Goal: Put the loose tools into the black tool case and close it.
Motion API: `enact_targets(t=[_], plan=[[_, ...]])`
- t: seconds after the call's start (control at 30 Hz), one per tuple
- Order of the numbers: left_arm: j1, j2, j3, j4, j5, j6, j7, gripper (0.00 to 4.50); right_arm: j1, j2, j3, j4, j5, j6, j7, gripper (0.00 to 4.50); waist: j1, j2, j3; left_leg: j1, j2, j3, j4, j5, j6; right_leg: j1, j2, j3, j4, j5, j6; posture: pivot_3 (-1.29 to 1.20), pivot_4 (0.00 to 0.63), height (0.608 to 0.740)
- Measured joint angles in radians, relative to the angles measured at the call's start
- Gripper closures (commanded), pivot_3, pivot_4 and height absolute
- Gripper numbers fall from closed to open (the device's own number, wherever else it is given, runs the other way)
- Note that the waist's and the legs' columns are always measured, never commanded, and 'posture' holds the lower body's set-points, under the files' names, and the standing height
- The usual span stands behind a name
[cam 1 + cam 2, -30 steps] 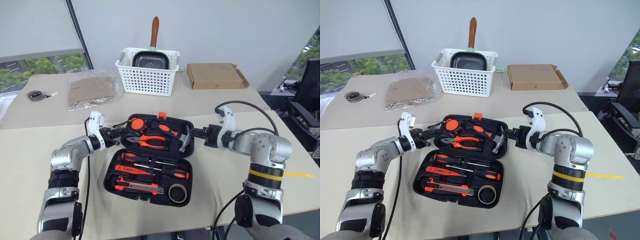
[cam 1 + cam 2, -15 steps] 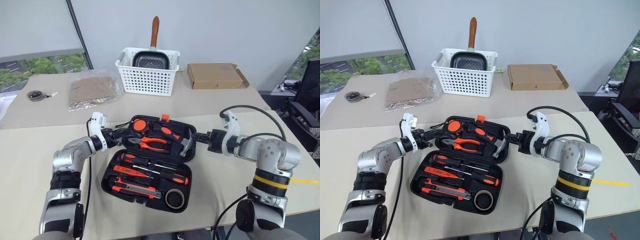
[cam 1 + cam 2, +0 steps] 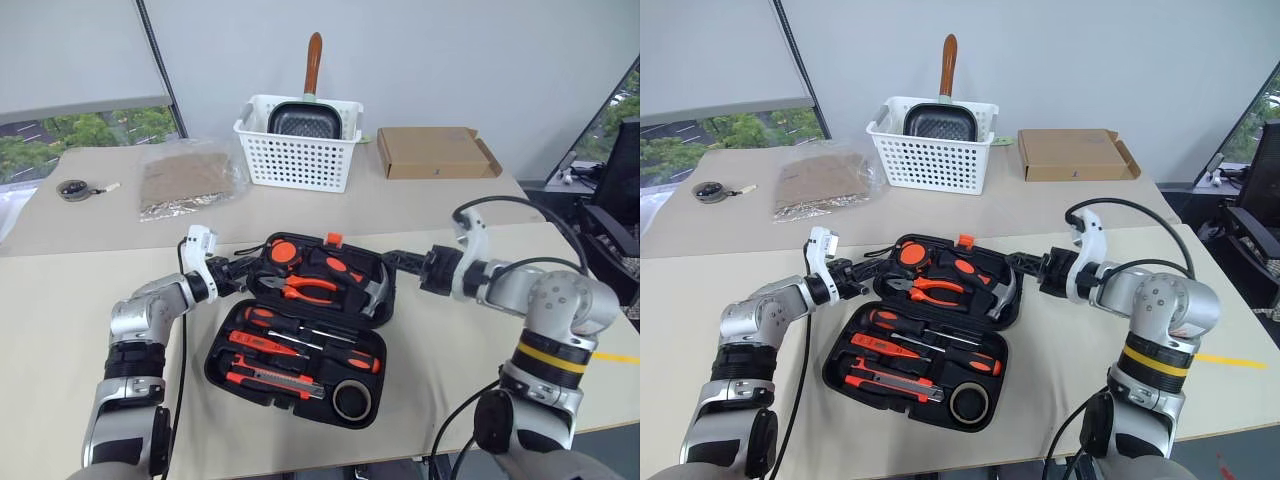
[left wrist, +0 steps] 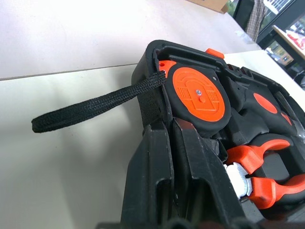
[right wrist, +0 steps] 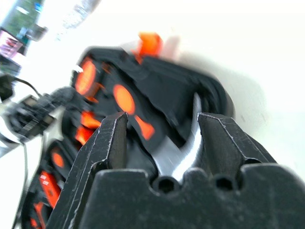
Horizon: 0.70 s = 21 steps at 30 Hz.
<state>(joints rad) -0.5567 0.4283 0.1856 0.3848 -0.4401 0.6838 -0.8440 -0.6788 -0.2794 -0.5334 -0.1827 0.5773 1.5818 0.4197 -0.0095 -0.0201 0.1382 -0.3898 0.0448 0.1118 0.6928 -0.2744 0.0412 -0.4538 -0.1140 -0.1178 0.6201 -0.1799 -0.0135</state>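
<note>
Fingers (image 5: pixel 113 138) spread, straddling black tool case (image 3: pixel 310 330) lid corner.

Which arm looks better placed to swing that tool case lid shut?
Probably the left: its claw is shut on the raised lid's left edge, by the cord loop. The right claw stands open at the lid's right edge, gripping nothing.

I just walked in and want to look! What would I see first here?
First you'd spot the black tool case lying open in the middle of the beige table, full of bright orange tools. The left gripper and right gripper are at the two ends of its far half. Behind stands a white basket holding a pan.
</note>
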Motion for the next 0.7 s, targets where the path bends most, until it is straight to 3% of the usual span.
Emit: enact_targets(t=[0.1, 0.2, 0.37, 0.7], plan=[[0.000, 0.000, -0.004, 0.000, -0.003, 0.000, -0.002, 4.50, -0.001, -0.047, -0.023, 0.005, 0.022, 0.000, 0.014, 1.78, 0.001, 0.001, 0.000, 0.000, 0.000, 0.000, 0.000, -0.001, 0.001, 0.001, 0.000, 0.000, -0.003, 0.000, 0.000, 0.00, 0.150, 0.700], [0.001, -0.002, -0.007, 0.000, -0.006, 0.002, -0.002, 4.50, 0.093, -0.115, 0.052, -0.009, 0.026, -0.010, 0.029, 1.78, 0.002, 0.001, -0.001, 0.001, 0.000, 0.000, 0.000, -0.003, 0.002, 0.004, 0.000, -0.001, -0.006, 0.000, 0.000, 0.00, 0.150, 0.700], [0.001, -0.002, -0.007, 0.000, -0.005, 0.003, 0.000, 4.50, 0.178, -0.113, 0.113, -0.041, 0.055, 0.001, 0.046, 1.78, 0.001, 0.002, -0.002, 0.001, 0.000, 0.000, 0.000, -0.003, 0.003, 0.005, 0.000, -0.001, -0.007, 0.000, 0.000, 0.00, 0.150, 0.700], [0.003, -0.002, -0.009, 0.001, -0.011, 0.005, 0.000, 4.50, 0.198, -0.089, 0.130, -0.101, 0.081, 0.019, 0.052, 1.78, 0.001, 0.003, -0.002, 0.001, 0.000, 0.000, 0.000, -0.003, 0.004, 0.005, 0.000, -0.001, -0.008, 0.000, 0.001, 0.00, 0.150, 0.700]])
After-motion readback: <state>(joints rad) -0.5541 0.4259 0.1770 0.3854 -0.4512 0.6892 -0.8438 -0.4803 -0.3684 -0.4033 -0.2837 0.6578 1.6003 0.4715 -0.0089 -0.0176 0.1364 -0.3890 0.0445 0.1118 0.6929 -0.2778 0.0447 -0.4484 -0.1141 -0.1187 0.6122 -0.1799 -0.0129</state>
